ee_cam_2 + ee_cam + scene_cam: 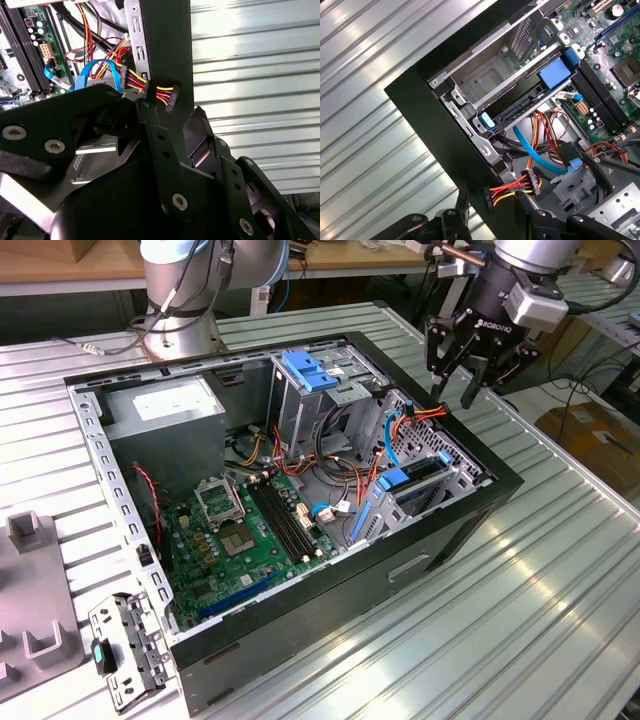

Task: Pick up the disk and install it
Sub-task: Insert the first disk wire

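A ribbed aluminium desk (pixel 540 570) spans the exterior view. Behind it at twelve o'clock runs a wooden worktop (pixel 60 265), and at three o'clock a cardboard box (pixel 590 435) sits on the floor. The arm's grey base (pixel 180 310) stands on the desk at eleven o'clock. An open black computer case (pixel 300 625) lies on its side at the centre, with the grey power supply (pixel 165 425) at its ten o'clock and the green motherboard (pixel 240 540) at its seven. The disk (pixel 420 478) sits edge-on in the drive bay at the case's three o'clock, its blue carrier showing. The gripper (pixel 455 390) hangs above the case's two o'clock corner, jaws apart and holding nothing.
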Controlling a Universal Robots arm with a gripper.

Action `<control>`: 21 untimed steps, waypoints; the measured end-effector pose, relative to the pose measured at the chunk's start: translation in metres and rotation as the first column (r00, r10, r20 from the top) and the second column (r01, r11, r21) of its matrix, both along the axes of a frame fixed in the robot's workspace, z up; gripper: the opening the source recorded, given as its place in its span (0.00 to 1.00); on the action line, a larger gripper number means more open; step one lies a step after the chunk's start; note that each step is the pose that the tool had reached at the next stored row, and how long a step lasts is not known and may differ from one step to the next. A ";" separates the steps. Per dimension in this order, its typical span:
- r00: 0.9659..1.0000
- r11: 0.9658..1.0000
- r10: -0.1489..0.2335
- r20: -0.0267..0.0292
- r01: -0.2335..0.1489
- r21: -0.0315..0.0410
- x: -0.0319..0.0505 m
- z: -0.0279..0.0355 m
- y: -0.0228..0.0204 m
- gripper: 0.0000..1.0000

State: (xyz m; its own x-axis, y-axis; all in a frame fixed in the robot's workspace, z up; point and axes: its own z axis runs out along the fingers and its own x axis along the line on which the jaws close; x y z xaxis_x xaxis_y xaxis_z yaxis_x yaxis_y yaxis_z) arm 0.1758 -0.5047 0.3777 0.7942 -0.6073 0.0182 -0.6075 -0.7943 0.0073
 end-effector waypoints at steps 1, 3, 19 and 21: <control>1.000 1.000 0.011 0.000 -0.011 0.000 -0.0004 -0.0011 -0.0010 0.49; 0.999 0.999 0.043 0.001 -0.043 0.000 -0.0004 -0.0039 -0.0014 0.49; 0.996 0.996 0.093 0.002 -0.093 0.000 -0.0004 -0.0110 -0.0015 0.16; 0.996 0.996 0.093 0.002 -0.093 0.000 -0.0004 -0.0104 -0.0015 0.16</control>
State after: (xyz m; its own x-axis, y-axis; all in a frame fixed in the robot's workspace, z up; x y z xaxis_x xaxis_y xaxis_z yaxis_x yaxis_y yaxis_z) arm 0.1754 -0.5062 0.3673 0.8472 -0.5309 0.0195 -0.5311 -0.8473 0.0063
